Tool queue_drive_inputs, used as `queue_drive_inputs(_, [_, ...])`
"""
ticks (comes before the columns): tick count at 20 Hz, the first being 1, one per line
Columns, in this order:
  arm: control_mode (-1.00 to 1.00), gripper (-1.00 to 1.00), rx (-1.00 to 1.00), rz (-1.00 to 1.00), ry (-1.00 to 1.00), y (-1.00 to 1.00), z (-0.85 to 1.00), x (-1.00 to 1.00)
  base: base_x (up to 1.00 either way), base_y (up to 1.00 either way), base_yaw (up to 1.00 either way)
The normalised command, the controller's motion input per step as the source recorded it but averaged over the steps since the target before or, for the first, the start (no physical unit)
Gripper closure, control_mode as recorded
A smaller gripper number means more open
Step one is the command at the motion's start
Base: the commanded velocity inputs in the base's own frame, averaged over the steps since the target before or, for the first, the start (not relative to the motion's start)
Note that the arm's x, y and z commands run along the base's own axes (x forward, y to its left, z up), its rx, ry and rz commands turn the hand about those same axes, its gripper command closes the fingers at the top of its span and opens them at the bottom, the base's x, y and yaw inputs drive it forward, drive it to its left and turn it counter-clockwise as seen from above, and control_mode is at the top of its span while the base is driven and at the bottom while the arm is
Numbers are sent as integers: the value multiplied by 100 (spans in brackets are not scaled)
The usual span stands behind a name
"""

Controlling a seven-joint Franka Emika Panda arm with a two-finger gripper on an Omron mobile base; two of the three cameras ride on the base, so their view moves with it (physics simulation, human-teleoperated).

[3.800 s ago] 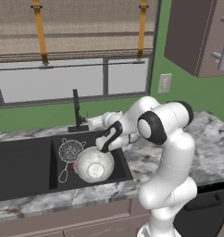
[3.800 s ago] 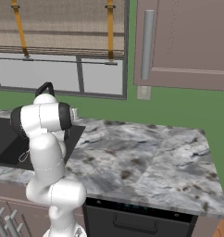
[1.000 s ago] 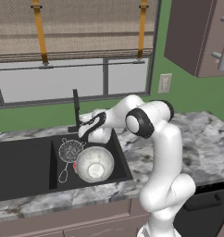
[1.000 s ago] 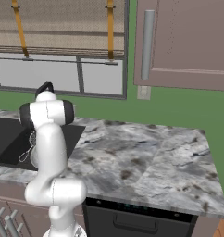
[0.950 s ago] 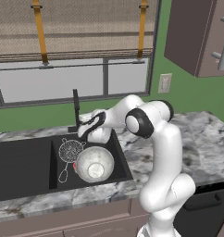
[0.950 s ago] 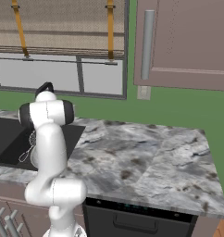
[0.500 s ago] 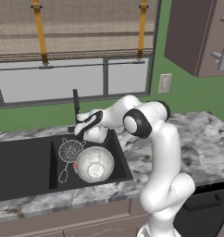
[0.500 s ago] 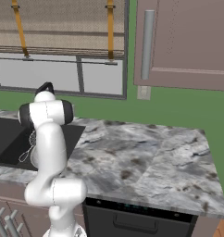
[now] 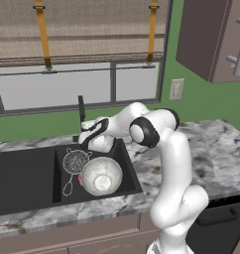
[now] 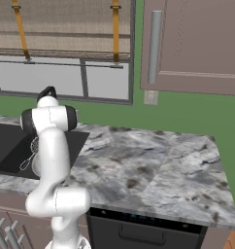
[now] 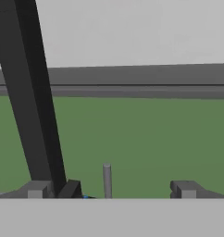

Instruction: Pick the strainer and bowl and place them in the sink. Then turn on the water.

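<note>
Silver strainer [image 9: 75, 161] partly hidden by bowl [image 9: 101, 176] in sink [image 9: 23, 174].

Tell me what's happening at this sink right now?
The strainer and bowl already lie side by side in the right basin of the sink. The arm has reached to the faucet at the sink's back edge, its open pincer empty beside the faucet's base. No water is running yet.
</note>
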Motion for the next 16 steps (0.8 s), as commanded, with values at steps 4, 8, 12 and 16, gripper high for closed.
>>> queue_drive_inputs(4, [-100, -100, 1, 0, -4, 0, -14, 9, 0, 0, 0])
queue_drive_inputs(8, [-100, -100, 0, 0, -6, 0, -22, 4, 0, 0, 0])
queue_drive_inputs(12, [-100, -100, 0, 0, -6, 0, -21, 4, 0, 0, 0])
queue_drive_inputs(16, [-100, -100, 0, 0, -6, 0, -21, 8, 0, 0, 0])
